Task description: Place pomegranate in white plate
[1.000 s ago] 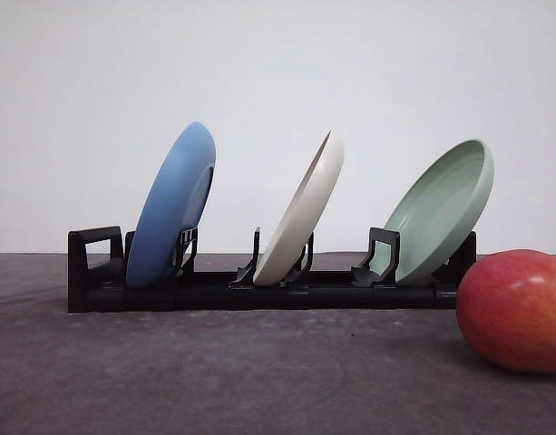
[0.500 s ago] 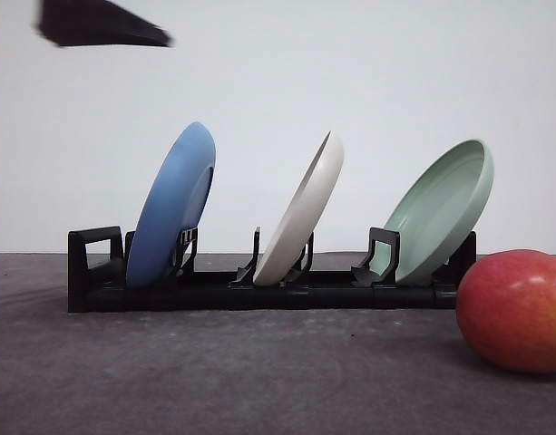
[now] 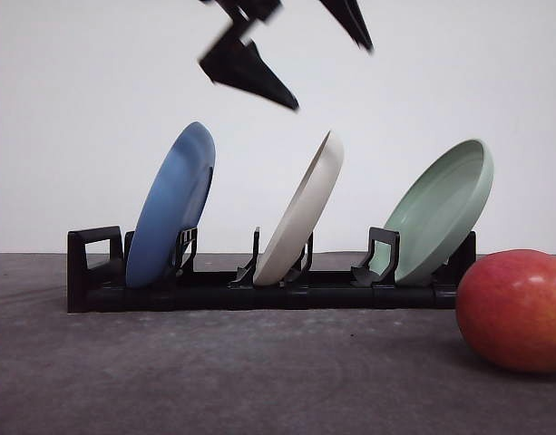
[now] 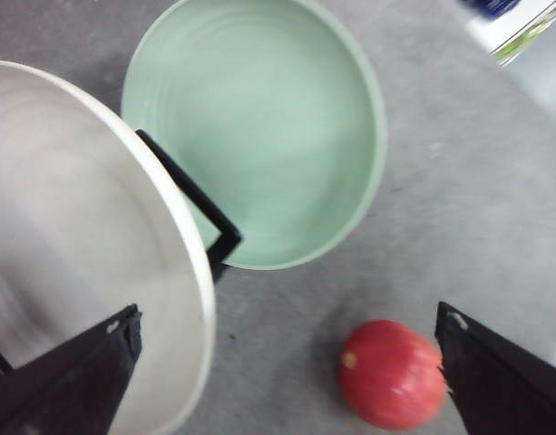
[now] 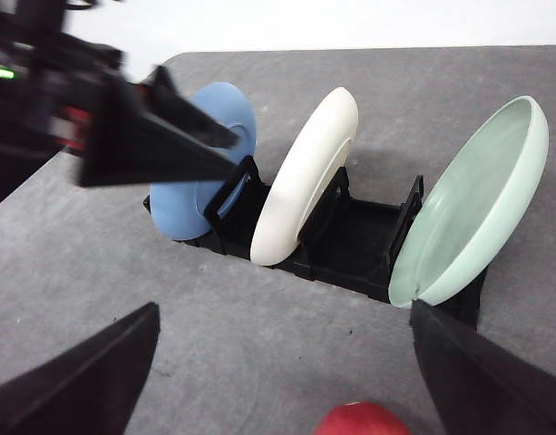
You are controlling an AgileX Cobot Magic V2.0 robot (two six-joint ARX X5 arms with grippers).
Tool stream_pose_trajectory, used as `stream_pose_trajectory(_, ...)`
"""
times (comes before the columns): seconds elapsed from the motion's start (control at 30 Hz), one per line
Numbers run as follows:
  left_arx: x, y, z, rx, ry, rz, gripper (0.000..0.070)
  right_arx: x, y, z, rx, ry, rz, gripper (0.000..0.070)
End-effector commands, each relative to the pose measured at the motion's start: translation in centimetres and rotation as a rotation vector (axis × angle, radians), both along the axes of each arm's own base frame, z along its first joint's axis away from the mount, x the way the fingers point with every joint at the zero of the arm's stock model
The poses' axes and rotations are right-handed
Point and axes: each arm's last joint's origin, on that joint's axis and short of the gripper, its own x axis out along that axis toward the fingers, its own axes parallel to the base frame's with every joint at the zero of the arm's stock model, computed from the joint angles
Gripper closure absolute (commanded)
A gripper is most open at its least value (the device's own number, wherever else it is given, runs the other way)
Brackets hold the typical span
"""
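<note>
The pomegranate [image 3: 513,313] rests on the grey table at the right, just in front of the rack's right end; it also appears as pomegranate [image 4: 391,373] and pomegranate [image 5: 364,419]. The white plate [image 3: 300,217] stands tilted in the middle slot of a black rack [image 3: 87,272]. My left gripper [image 3: 333,78] hangs open high above the white plate [image 4: 78,254], holding nothing. In the left wrist view its open fingers frame the plate's rim and the fruit. My right gripper [image 5: 285,308] is open too, on the near side of the white plate [image 5: 305,186].
A blue plate [image 3: 173,204] leans in the rack's left slot and a pale green plate [image 3: 441,208] in the right slot, close behind the fruit. Bare grey tabletop [image 3: 259,372] lies in front of the rack. A white wall stands behind.
My left gripper came in at the top left and has moved right and down, now over the rack's middle. Plates and fruit have not moved.
</note>
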Motion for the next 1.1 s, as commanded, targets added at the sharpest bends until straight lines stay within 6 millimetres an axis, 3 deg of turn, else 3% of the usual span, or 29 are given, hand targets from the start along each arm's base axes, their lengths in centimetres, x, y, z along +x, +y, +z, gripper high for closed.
stream_pose_trajectory(0.0, 0.6, -1.3, -0.7, 0.035, -0.026, -0.019, 0.0071, 0.0, 0.1, 0.5, 0.020, -0.006, -0.001, 0.0137)
stream_pose_trajectory(0.27, 1.8, -3.7, -4.6, 0.162, -0.033, -0.025, 0.0075, 0.0, 0.1, 0.5, 0.028, 0.001, -0.001, 0.0137)
stream_pose_trajectory(0.33, 1.9, -3.9, -5.0, 0.165, -0.030, -0.027, 0.0120, 0.0, 0.1, 0.5, 0.035, 0.007, -0.004, 0.0137)
stream_pose_trajectory(0.37, 1.9, -4.0, -5.1, 0.165, -0.030, -0.028, 0.0195, 0.0, 0.1, 0.5, 0.038, 0.009, -0.005, 0.0137)
stream_pose_trajectory(0.5, 1.9, -4.0, -5.1, 0.165, -0.029, -0.028, 0.0646, 0.0, 0.1, 0.5, 0.039, 0.010, -0.006, 0.0137)
stream_pose_trajectory(0.53, 1.9, -4.0, -5.1, 0.166, -0.028, -0.028, 0.0683, 0.0, 0.1, 0.5, 0.039, 0.010, -0.006, 0.0137)
stream_pose_trajectory(0.8, 1.6, -3.7, -4.6, 0.159, -0.014, -0.013, 0.0700, 0.0, 0.1, 0.5, 0.044, 0.015, -0.008, 0.0137)
stream_pose_trajectory(0.93, 1.0, -3.1, -2.8, 0.124, -0.031, 0.001, 0.0700, 0.0, 0.1, 0.5, 0.045, 0.015, -0.008, 0.0137)
stream_pose_trajectory(1.07, -1.0, -2.3, 0.0, 0.061, -0.027, -0.031, 0.0700, 0.0, 0.1, 0.5, 0.044, 0.015, -0.009, 0.0137)
